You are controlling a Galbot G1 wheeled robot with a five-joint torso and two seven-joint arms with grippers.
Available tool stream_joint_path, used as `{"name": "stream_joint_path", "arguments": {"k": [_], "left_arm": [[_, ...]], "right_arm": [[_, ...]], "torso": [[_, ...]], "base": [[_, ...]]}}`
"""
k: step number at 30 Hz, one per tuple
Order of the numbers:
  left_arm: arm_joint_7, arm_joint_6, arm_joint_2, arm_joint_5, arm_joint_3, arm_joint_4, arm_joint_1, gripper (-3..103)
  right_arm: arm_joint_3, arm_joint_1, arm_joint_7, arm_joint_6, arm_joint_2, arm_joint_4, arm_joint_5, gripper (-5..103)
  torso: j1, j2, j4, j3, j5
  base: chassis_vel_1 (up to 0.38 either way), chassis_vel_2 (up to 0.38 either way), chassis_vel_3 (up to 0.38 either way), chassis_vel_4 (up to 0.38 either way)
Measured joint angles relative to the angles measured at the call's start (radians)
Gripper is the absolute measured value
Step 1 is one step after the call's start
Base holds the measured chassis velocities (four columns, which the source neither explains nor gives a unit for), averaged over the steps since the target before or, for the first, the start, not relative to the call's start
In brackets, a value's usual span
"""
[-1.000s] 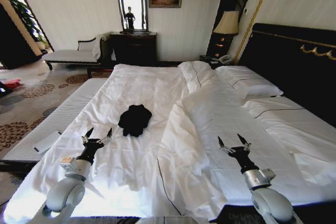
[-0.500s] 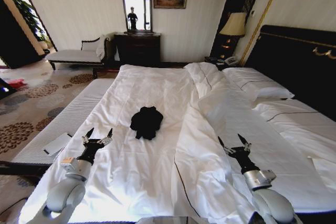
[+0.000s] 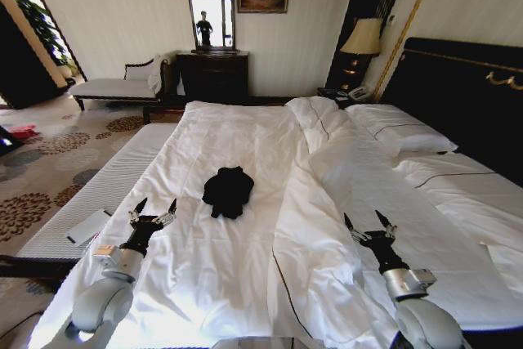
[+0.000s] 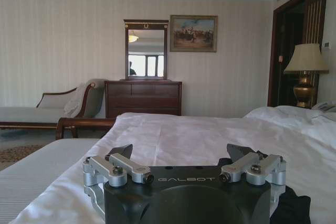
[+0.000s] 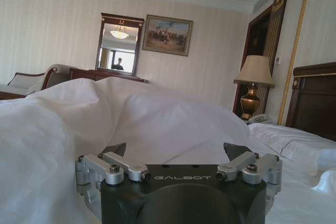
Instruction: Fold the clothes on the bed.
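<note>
The clothes (image 3: 228, 192) lie as a crumpled black heap on the white duvet of the bed (image 3: 237, 132), left of the bed's middle. My left gripper (image 3: 154, 209) hovers open over the duvet, short of the heap and to its left. In the left wrist view that gripper (image 4: 181, 153) stands open and empty, with a corner of the black clothes (image 4: 292, 209) beside it. My right gripper (image 3: 364, 221) is open above the bunched duvet on the bed's right half, well apart from the clothes. The right wrist view shows it (image 5: 176, 151) empty, facing a white fold.
A thick ridge of turned-back duvet (image 3: 320, 194) runs down the bed between the two arms. Pillows (image 3: 402, 131) and the dark headboard (image 3: 462, 91) lie to the right. A pale padded bench (image 3: 102, 190) with a white card (image 3: 87, 225) flanks the bed's left side. Dresser (image 3: 214, 74) and chaise (image 3: 114, 86) stand behind.
The whole picture shifted as the camera moved, bringing the clothes nearer the middle of the view. The heap itself lies unchanged. My right gripper sits at about the same height; both grippers stay open.
</note>
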Motion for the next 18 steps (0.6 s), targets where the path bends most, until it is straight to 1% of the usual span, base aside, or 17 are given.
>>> {"name": "stream_joint_path", "arguments": {"k": [7,12,16,18], "left_arm": [[-0.003,0.000,0.004,-0.002,0.002,0.000,-0.002,100],[-0.004,0.001,0.007,-0.005,-0.001,-0.002,-0.002,100],[-0.005,0.001,0.004,-0.004,0.001,-0.002,-0.002,100],[-0.005,0.001,0.003,-0.004,0.002,-0.002,-0.002,100]], "right_arm": [[-0.005,0.015,0.006,-0.002,0.002,0.006,-0.004,100],[-0.009,0.017,0.009,-0.003,0.008,0.007,-0.008,100],[-0.011,0.017,0.010,-0.001,0.014,0.007,-0.021,100],[-0.012,0.017,0.010,-0.001,0.015,0.007,-0.022,100]], "torso": [[0.000,0.000,0.0002,0.000,0.0000],[0.000,0.000,0.0001,0.000,0.0000],[0.001,0.000,0.0002,0.000,0.0000],[0.001,0.000,0.0002,0.000,-0.0001]], "base": [[0.000,0.000,0.000,0.000],[0.028,-0.010,-0.051,0.022],[0.124,-0.040,-0.137,0.057],[0.199,-0.085,-0.287,0.094]]}}
